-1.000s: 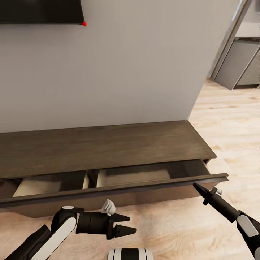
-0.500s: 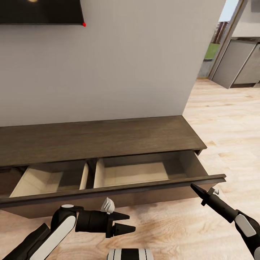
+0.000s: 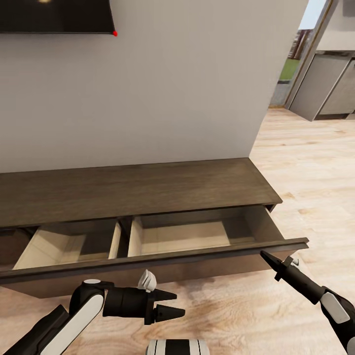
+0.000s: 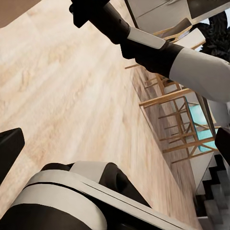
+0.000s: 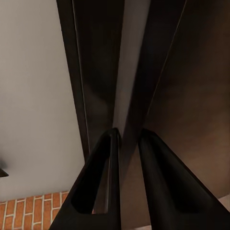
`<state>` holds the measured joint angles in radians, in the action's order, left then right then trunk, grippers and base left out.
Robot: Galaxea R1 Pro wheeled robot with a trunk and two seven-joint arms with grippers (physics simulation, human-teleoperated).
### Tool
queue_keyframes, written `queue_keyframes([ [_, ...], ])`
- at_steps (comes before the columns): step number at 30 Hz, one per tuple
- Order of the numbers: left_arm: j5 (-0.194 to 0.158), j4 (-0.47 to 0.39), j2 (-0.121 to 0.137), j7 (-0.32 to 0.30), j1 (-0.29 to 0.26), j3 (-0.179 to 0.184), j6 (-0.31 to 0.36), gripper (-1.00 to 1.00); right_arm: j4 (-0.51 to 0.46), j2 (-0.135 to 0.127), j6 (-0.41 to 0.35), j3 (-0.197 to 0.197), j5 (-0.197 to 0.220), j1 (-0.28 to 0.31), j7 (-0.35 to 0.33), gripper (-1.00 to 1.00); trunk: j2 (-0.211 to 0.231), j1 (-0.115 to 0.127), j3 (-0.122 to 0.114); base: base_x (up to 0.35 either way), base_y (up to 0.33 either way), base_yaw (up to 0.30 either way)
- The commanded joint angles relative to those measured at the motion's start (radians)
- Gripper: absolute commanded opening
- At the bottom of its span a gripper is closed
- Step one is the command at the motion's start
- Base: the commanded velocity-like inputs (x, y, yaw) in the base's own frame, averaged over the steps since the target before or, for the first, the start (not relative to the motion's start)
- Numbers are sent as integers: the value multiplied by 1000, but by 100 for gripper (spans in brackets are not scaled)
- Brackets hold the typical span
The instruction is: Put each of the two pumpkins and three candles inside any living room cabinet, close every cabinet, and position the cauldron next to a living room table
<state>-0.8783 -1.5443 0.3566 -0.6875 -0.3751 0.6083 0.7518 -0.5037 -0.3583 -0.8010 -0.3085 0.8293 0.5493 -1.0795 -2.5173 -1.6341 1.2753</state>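
- The cabinet (image 3: 148,190) spans the frame's middle, against the wall, its long drawer (image 3: 162,256) pulled out, pale compartments empty.
- Right pincer (image 3: 268,258), lower right, fingers nearly together at the drawer front's edge.
- Left pincer (image 3: 172,304), bottom centre, spread and empty above the floor (image 3: 305,162).

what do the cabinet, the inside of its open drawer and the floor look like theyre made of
Cabinet: seemingly dark brown wood or wood-look veneer, matte, with streaky grain along its top.
Drawer inside: pale, unstained-looking wood or board, smooth, little grain visible.
Floor: light wood-look planks, faintly glossy, with plank lines and knots; could be laminate.
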Motion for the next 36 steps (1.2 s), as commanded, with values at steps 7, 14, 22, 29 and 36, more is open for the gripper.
queue_keyframes([
  [7,-7,0,9,2,-11,1,5,100,1,-3,2,-4,5,0,-5,-100,0,0,1,-37,0,0],
  [14,-7,0,9,3,-11,1,4,100,1,-4,2,-81,16,1,-5,-100,0,0,1,-96,0,0],
  [22,-7,0,9,3,-11,1,2,100,1,-4,2,-81,16,1,-5,-100,0,0,1,-104,0,0],
  [29,-7,0,9,3,-11,1,1,100,1,-4,2,-81,16,0,-5,-100,0,0,1,-56,0,0],
  [36,-7,0,10,3,-11,2,1,100,1,-4,2,-81,16,1,-5,-100,0,0,1,-99,0,0],
])
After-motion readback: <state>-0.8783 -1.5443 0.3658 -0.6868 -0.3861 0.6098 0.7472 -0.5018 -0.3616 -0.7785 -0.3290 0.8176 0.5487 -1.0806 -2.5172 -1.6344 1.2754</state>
